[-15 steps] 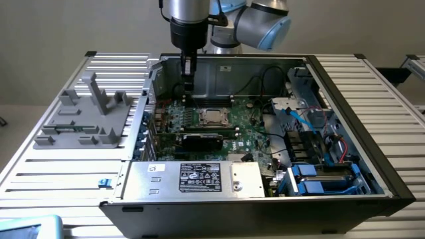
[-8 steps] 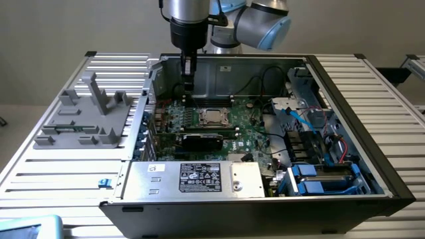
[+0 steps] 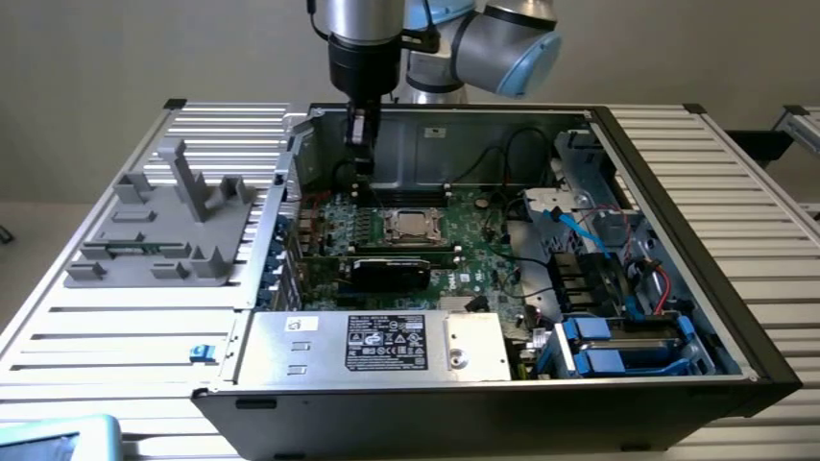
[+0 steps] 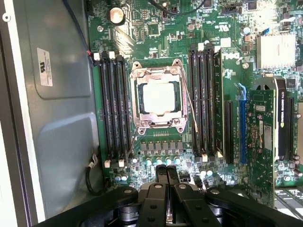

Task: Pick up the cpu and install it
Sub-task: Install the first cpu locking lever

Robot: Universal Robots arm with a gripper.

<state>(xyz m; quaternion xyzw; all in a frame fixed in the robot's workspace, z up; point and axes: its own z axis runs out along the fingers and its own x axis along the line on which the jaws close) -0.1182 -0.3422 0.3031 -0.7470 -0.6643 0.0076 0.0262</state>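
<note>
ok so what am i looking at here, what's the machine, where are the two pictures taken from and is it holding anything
The machine is a robot arm hanging over an open computer case on a slatted metal table. One picture comes from a camera off the arm; the other from a camera on the arm's wrist, looking down at the green motherboard. The black parts close to that camera are the jaws: shut, holding nothing. The shiny square is the cpu, lying in its socket on the board. Beside the case, on the exterior view's left, stands a grey plastic fixture with upright posts.
</note>
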